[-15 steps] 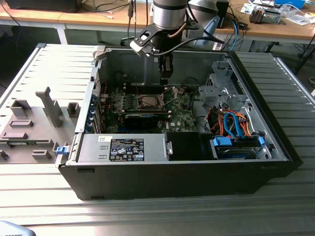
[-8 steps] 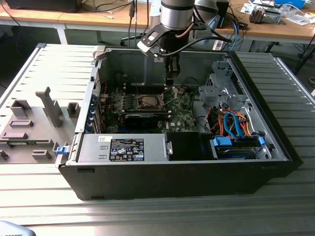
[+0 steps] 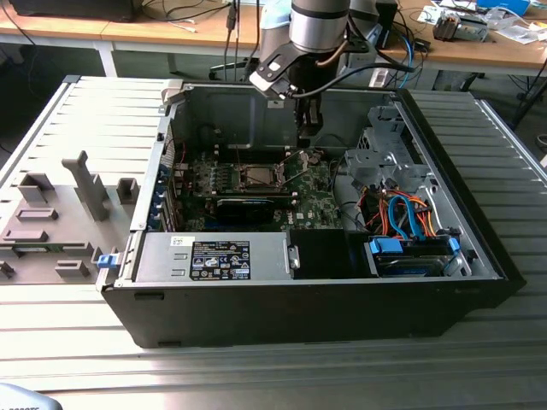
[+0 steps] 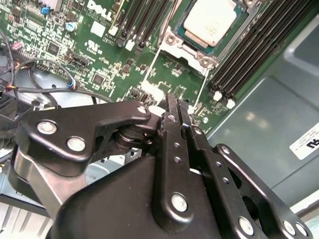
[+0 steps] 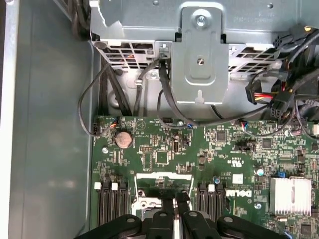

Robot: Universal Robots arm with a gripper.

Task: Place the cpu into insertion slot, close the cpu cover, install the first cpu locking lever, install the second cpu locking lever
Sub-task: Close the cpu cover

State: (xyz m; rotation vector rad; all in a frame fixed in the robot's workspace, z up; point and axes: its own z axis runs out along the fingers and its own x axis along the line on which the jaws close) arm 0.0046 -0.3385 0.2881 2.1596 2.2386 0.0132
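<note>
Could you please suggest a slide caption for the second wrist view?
Gripper close over the green motherboard, a short way from the seated silvery chip.

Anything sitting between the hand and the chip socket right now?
Nothing visible blocks it. In the second wrist view the hand hangs over green board just short of the socket, where the chip lies. Two thin wire levers flank that gap, one either side.

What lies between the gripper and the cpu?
In the second wrist view, a stretch of green motherboard with small parts, crossed by two thin metal rods, separates the gripper from the cpu.
</note>
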